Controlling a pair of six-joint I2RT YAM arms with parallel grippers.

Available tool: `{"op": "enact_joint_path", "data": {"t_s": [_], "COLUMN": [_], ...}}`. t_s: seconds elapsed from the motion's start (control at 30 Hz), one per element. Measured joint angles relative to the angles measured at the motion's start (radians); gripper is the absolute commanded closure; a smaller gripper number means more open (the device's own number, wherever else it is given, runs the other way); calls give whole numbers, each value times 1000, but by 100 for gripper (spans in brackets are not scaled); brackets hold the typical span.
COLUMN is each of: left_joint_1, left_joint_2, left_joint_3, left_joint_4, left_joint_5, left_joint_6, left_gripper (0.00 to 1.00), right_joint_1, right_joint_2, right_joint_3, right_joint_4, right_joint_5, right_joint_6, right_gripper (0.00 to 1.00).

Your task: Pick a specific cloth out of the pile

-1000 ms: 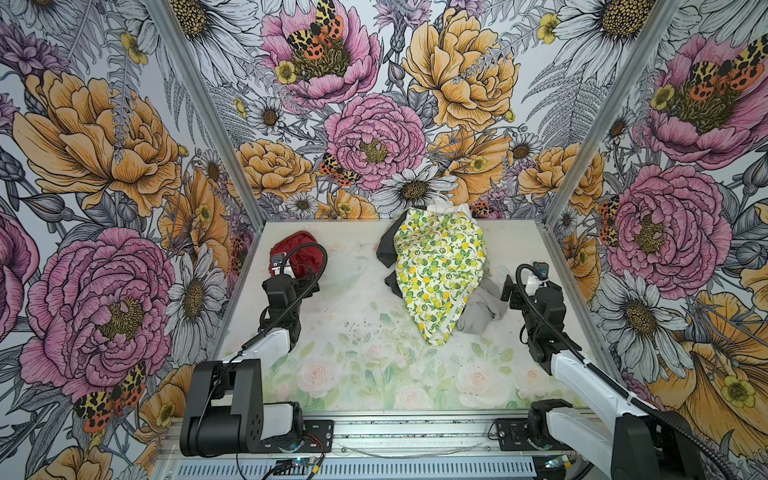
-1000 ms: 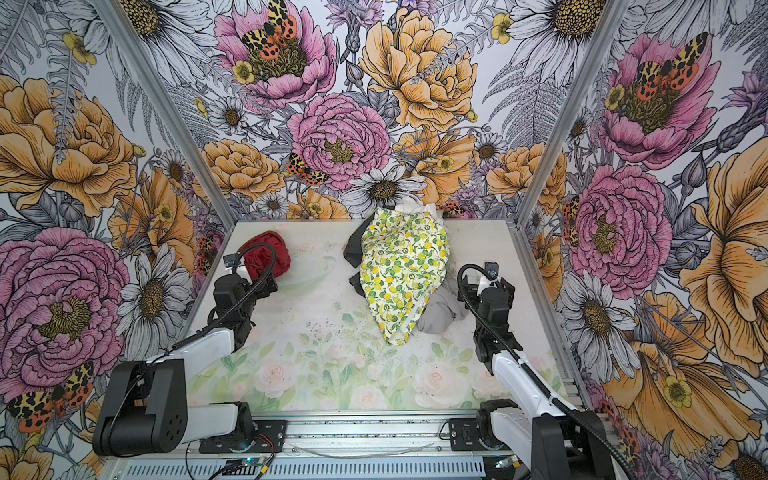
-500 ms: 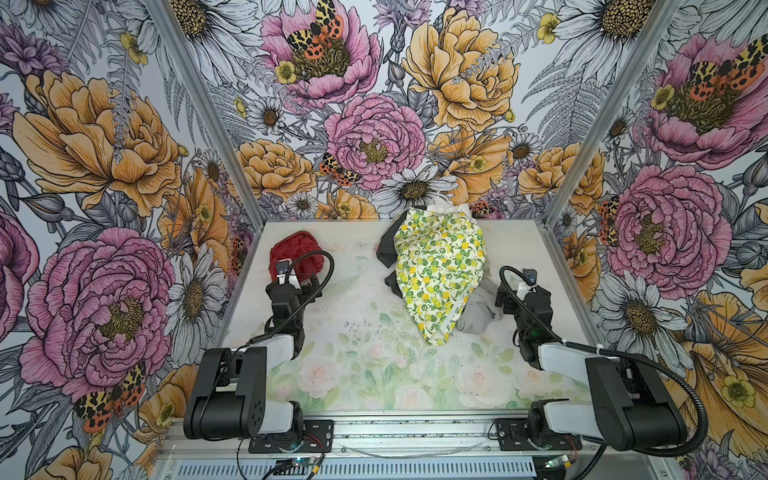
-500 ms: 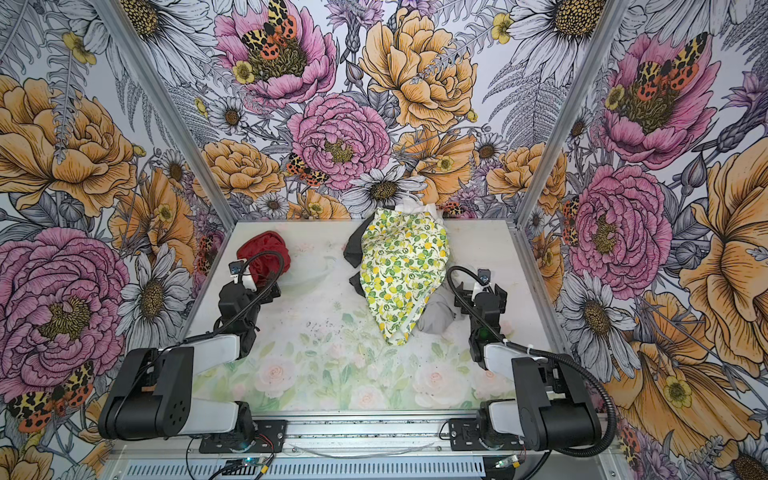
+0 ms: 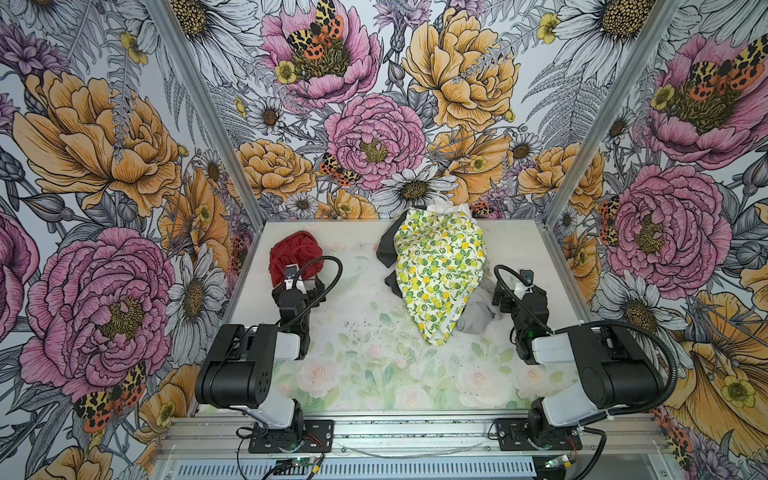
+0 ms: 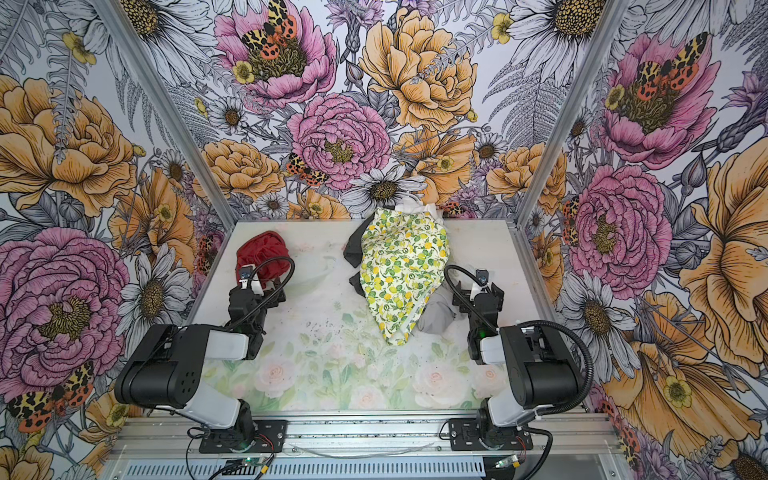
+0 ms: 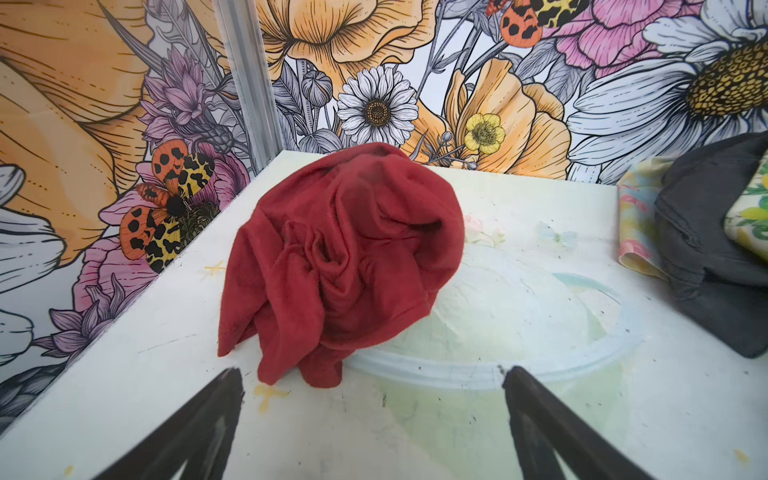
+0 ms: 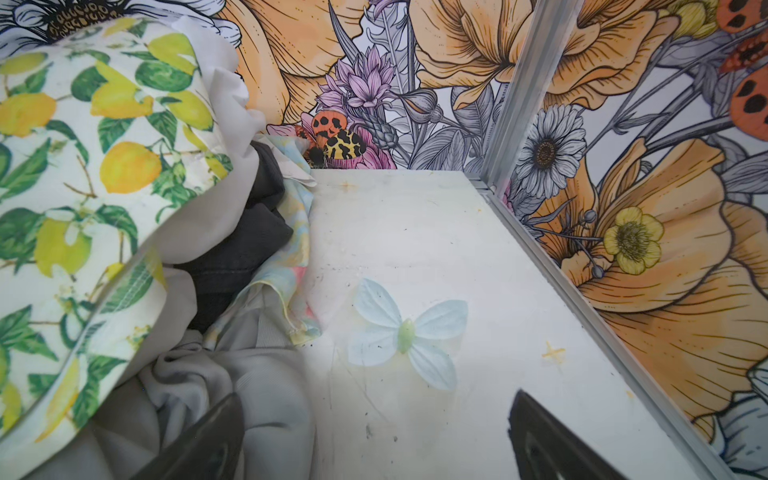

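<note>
While both arms fold low over the front rail, elbows drawn back and forearms reaching toward the rear wall, the left gripper (image 7: pixel 371 370) sits just short of the cloth (image 7: pixel 345 257). Its fingers are spread wide with nothing between them. The right gripper (image 8: pixel 376 395) is splayed just as wide and empty beside the pile (image 5: pixel 440 270). One of its fingers sits against the light grey fabric (image 8: pixel 249 386), though contact cannot be judged.

The cloth, a crumpled deep-red mound, lies on the table (image 5: pixel 357 291) near the rear left corner, well apart from the pile. In both top views the left wrist and its looping cable (image 5: pixel 328 266) cover the cloth's near edge. The lemon-print fabric (image 5: pixel 436 270) hides most of the pile, leaving only edges of a dark grey piece (image 5: pixel 384 249) and the light grey fabric showing. A pastel fabric (image 8: pixel 291 266) shows only in the wrist views.

Compared with a second ago, both arms have collapsed from a stretched reach into this tucked posture. The grippers have come down lower, and the cloth and pile have not moved.
</note>
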Motion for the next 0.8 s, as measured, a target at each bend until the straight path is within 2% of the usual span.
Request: {"op": "enact_joint_path", "data": {"t_s": [0.2, 0.8], "left_joint_1": [5, 5], "left_joint_2": [0, 0], "left_joint_3": [1, 1], "left_joint_4": [2, 3], "left_joint_5": [0, 0], "left_joint_6": [0, 0], "left_gripper": [1, 1], "right_joint_1": [-56, -54], "right_joint_2": [1, 1], "right_joint_3": [62, 62], "right_joint_4": [-47, -68], "right_joint_5": [-68, -102], "right_joint_6": [16, 17], "right_gripper": [0, 0]}}
